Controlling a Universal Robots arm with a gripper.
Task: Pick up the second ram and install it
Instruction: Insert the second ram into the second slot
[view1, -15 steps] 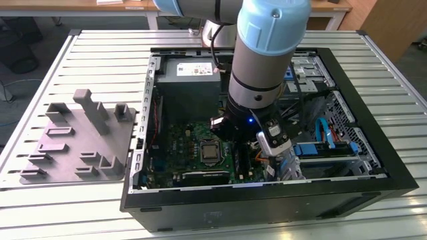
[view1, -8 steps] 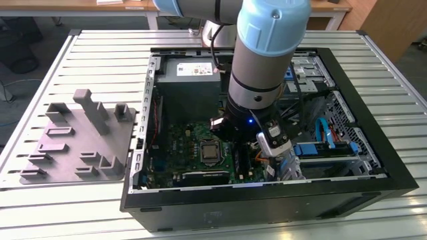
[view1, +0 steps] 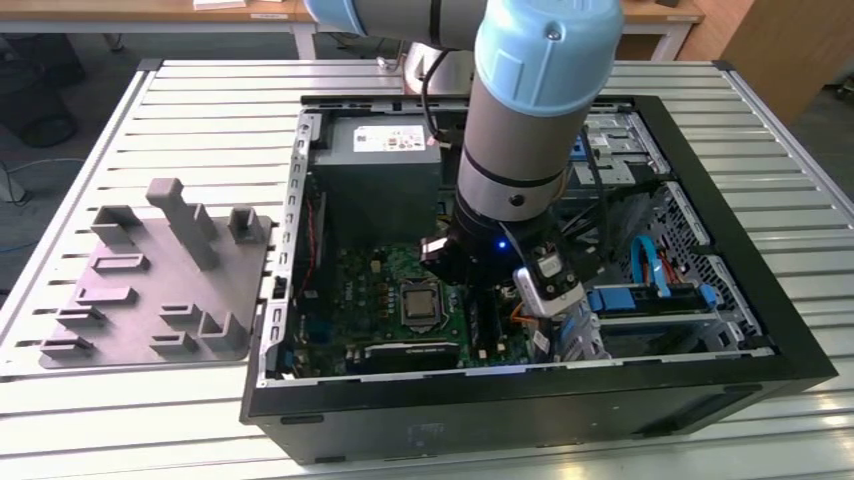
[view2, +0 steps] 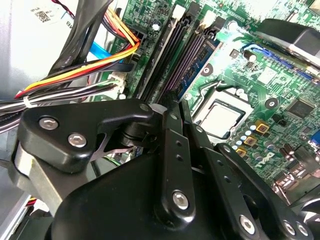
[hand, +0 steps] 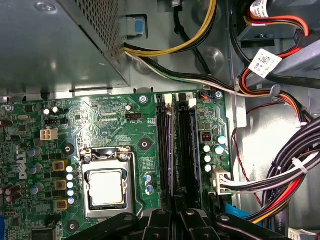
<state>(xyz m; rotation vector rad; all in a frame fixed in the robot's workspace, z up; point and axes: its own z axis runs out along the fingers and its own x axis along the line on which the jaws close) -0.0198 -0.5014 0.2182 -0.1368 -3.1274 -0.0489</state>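
black pincer linkage sits closest to the lens in the second wrist view, its fingers drawn together with their tips down at the memory slots; whether they clamp anything i cannot tell, since the tips are hidden among the slots

going by size: the slatted metal surface carries an open black computer case, lying on its side, and to the exterior view's left of it a grey fixture plate with upright blocks. the arm, grey with a pale blue joint cap, reaches down into the case. inside lies the green motherboard, with a grey power supply box beside it and bundles of black, yellow, red and orange cables running along the other side of the slots. the processor socket, with its silver lid, sits just beside the slots

the second ram, a narrow dark blue-green stick, stands on edge among the long black slots directly ahead of the fingertips; in the first wrist view a bluish edge runs along 1 slot there
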